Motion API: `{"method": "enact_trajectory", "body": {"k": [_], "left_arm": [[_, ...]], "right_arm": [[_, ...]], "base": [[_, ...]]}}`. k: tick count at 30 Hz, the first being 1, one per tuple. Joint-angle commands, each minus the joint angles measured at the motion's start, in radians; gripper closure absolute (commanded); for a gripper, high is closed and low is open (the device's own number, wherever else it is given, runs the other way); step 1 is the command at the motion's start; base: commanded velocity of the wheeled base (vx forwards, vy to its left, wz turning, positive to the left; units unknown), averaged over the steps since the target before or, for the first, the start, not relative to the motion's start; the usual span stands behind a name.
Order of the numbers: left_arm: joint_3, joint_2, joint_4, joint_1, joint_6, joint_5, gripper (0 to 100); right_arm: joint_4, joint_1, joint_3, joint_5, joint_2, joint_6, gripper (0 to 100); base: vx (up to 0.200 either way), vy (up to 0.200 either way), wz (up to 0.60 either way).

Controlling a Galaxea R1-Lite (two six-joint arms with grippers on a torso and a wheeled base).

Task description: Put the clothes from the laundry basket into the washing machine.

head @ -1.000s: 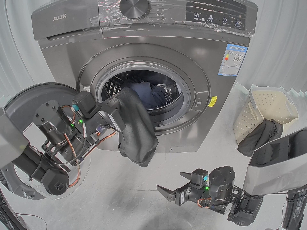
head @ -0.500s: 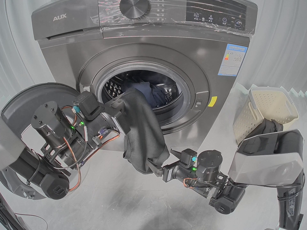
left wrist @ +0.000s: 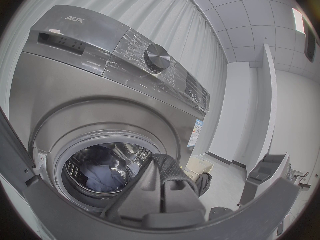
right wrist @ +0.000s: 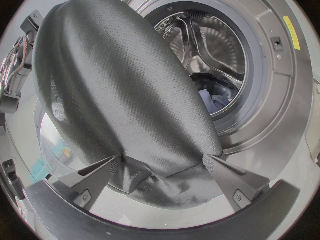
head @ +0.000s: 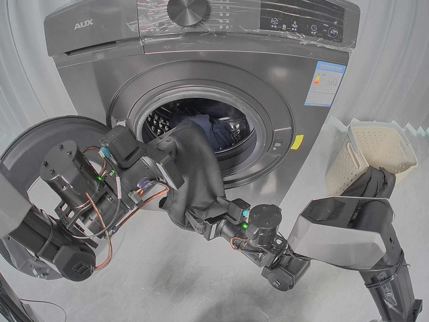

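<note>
Moved in under the dark garment [head: 196,171], my right tool [right wrist: 161,158] stands open; left tool [left wrist: 162,184] grips it at the washing machine [head: 286,112]'s mouth. Blue clothes [head: 205,128] inside; another garment [head: 366,188] waits on the laundry basket [head: 380,148] beside.

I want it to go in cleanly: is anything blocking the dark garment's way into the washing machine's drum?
Nothing visible. The door is swung open to the robot's left, and the drum holds blue clothes farther in. The dark garment hangs from the left gripper at the opening, its lower end inside the open right gripper.
</note>
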Motion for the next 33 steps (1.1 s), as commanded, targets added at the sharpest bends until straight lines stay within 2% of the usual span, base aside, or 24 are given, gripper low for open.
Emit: {"method": "enact_trajectory", "body": {"k": [1,8,15,16,23,27,28,33], "left_arm": [[0.0,-0.015,-0.002,-0.008,-0.006,-0.002,100],[0.0,-0.028,-0.002,-0.008,-0.007,-0.004,100],[0.0,-0.026,0.0,-0.008,-0.007,-0.004,100],[0.0,-0.025,0.0,-0.006,-0.007,-0.004,100],[-0.001,0.005,0.001,0.015,-0.012,0.004,100],[0.0,0.038,0.001,0.058,-0.006,0.004,100],[0.0,0.063,0.0,0.079,-0.007,0.001,100],[0.022,0.112,-0.002,0.128,-0.006,-0.005,100]], "right_arm": [[0.007,-0.013,-0.069,0.0,0.073,-0.001,0],[0.024,-0.053,-0.145,0.0,0.111,-0.001,0],[0.029,-0.057,-0.183,-0.003,0.131,-0.004,0],[0.025,-0.056,-0.184,-0.005,0.134,-0.002,100],[0.015,-0.062,-0.168,-0.005,0.095,-0.002,100],[0.012,-0.079,-0.083,-0.005,0.016,-0.002,100],[0.006,-0.083,-0.026,-0.007,-0.027,-0.002,100],[-0.01,-0.102,0.119,-0.007,-0.145,-0.002,100]], "base": [[0.0,0.0,0.0],[0.0,0.0,0.0],[0.0,0.0,0.0],[0.0,0.0,0.0],[0.0,0.0,0.0],[0.0,0.0,0.0],[0.0,0.0,0.0],[0.0,0.0,0.0]]}}
